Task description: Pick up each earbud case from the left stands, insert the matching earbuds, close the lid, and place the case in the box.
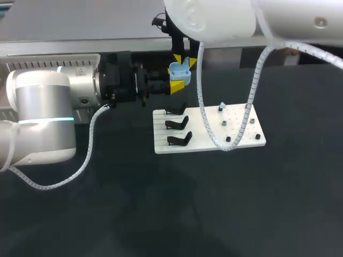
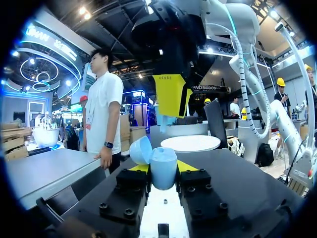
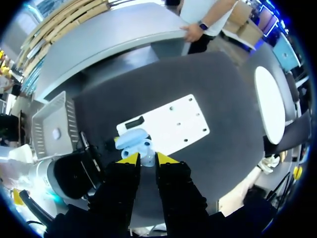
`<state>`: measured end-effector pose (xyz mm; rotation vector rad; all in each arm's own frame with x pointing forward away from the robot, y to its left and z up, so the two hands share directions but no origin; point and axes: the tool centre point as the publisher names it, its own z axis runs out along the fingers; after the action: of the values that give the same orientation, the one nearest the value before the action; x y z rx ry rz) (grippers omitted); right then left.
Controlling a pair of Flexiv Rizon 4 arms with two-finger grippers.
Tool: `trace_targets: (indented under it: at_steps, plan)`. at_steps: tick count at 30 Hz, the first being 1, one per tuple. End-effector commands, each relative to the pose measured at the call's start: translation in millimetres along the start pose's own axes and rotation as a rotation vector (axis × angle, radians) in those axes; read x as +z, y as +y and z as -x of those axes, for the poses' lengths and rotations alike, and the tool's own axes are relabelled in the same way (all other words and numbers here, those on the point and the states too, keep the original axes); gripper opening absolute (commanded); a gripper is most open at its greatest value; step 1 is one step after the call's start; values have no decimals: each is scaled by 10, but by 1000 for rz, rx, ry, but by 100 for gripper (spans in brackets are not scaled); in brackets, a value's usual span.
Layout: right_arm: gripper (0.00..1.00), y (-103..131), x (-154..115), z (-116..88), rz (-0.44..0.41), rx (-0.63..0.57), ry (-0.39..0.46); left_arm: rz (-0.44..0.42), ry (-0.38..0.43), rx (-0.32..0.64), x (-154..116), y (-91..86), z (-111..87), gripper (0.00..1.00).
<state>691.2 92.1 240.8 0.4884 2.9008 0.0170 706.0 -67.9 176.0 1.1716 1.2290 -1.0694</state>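
Head view: right arm (image 1: 214, 19) covers part of right tool (image 1: 184, 60). At frame edge, left arm (image 1: 37, 118) cut off. Base of earbud case (image 1: 179, 70) hidden between left tool (image 1: 177, 85) fingers. Left wrist view: pale-blue bit pinched in right tool, probably an earbud (image 2: 166, 122), too small to confirm. Pegs (image 1: 224, 123) on white board (image 1: 241, 126) too small to identify.

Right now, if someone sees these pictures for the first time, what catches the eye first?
The light blue earbud case, lid open, sits gripped in the left tool above the table. Just over it the right tool holds a blue earbud. Beside them lies a white board with three bare black stands.
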Motion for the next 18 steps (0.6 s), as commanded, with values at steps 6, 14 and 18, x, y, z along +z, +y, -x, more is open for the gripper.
trace_targets:
  at_steps: [6, 14, 18]
  plan:
    - [0, 54, 48, 14, -9, -11, 18, 9, -4, 4, 3, -23, -5, 0]
    - [0, 29, 106, -17, -8, -10, 32, 9, -4, 4, 3, -23, -5, 0]
    - [0, 31, 122, -8, -11, -12, 33, 9, -4, 4, 3, -23, -5, 0]
